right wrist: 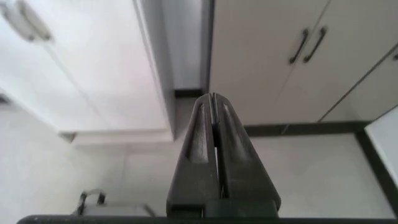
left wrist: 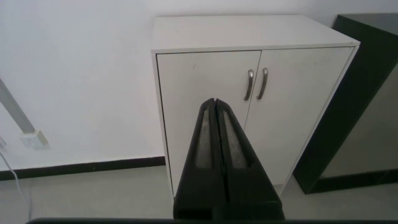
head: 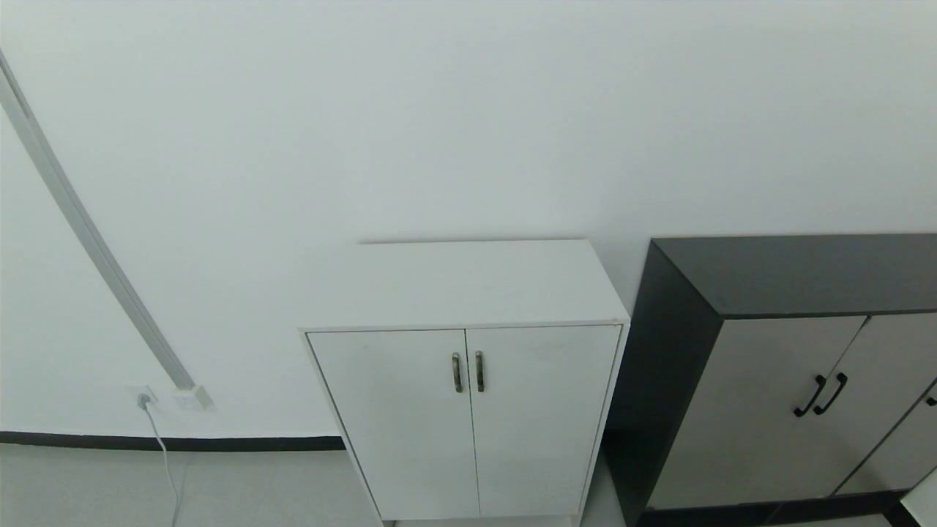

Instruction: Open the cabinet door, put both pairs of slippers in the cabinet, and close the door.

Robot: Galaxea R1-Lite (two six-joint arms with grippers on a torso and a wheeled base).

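so, white cabinet sitting against the wall, both doors shut
plain white box, two flat doors flush, a pair of upright metal handles at the middle seam, dark cabinet just to its right. left gripper and right gripper both have their fingers pressed together.

Plain white wall, black skirting strip along its foot, pale grey floor, dark cabinet with grey doors at the right

Cropped at head view's lower edge: foot of white cabinet. At right edge: dark cabinet. Inside hidden behind doors.
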